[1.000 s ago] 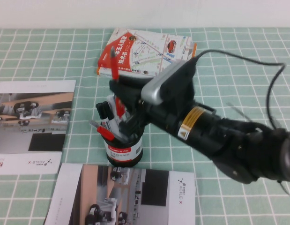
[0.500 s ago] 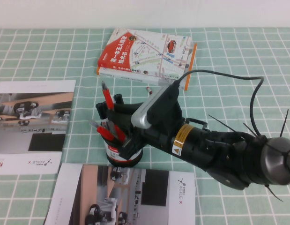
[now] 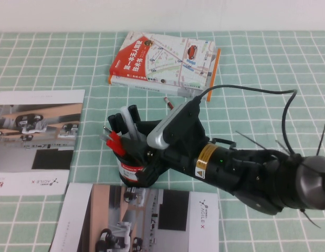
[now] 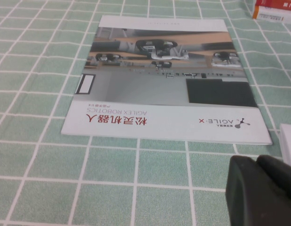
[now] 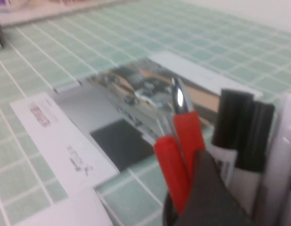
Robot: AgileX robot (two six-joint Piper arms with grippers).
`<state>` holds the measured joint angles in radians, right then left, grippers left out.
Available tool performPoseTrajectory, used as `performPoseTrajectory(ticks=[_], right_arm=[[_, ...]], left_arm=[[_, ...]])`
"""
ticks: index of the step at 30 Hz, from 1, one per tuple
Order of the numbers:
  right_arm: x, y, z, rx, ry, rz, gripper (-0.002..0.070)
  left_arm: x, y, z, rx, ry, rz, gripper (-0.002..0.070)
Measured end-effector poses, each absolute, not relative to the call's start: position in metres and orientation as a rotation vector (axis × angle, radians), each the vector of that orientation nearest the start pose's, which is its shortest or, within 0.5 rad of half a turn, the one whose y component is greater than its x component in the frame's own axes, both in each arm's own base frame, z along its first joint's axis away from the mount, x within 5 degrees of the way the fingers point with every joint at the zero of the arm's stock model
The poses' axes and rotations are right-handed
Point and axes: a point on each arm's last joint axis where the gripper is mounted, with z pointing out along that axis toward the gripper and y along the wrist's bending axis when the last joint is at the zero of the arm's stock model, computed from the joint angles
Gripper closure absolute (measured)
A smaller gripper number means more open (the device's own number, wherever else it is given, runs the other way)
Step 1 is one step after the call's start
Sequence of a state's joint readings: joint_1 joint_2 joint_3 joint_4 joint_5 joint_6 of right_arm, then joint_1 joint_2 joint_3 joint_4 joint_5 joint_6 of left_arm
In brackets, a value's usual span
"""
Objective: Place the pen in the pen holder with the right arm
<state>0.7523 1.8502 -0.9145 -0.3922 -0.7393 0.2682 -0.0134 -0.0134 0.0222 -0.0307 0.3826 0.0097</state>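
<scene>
The black right arm (image 3: 241,170), with its grey segment and yellow band label, reaches across the green checked tablecloth (image 3: 267,68) to the small black wire-mesh pen holder (image 3: 132,169) with the red and white label around its base. The right gripper (image 3: 137,137) sits directly over the holder's mouth, its black fingers down among the contents; whether they are spread or closed on anything cannot be told from these views. The short red pen (image 3: 114,139) stands inside the holder, leaning toward the robot's left, next to white markers with black caps (image 5: 237,134) (the right wrist view shows two red shafts side by side, one with a shiny clip). Behind the holder lies a red and white book with a map cover (image 3: 165,59), and a small red-tipped piece (image 3: 168,101) rests on the cloth just in front of it. A grey brochure (image 3: 36,142) lies to the holder's left and another brochure (image 3: 141,220) lies in front of it. The left gripper (image 4: 263,190) hovers low over the cloth beside the grey brochure, and its fingers lie pressed together.
</scene>
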Motion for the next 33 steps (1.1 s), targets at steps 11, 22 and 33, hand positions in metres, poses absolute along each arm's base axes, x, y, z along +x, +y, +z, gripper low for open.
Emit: performPoseTrajectory(ticks=[11, 22, 33], right_arm=[[0.232, 0.237, 0.282, -0.865, 1.658, 0.589, 0.0655], [0.160, 0.151, 0.313, -0.692, 1.749, 0.523, 0.0694], [0.130, 0.117, 0.279, -0.674, 1.843, 0.471, 0.0695]], left_arm=[[0.052, -0.002, 0.172, 0.003, 1.875, -0.033, 0.0679], [0.052, -0.002, 0.172, 0.003, 1.875, -0.033, 0.0679], [0.052, -0.002, 0.172, 0.003, 1.875, -0.033, 0.0679]])
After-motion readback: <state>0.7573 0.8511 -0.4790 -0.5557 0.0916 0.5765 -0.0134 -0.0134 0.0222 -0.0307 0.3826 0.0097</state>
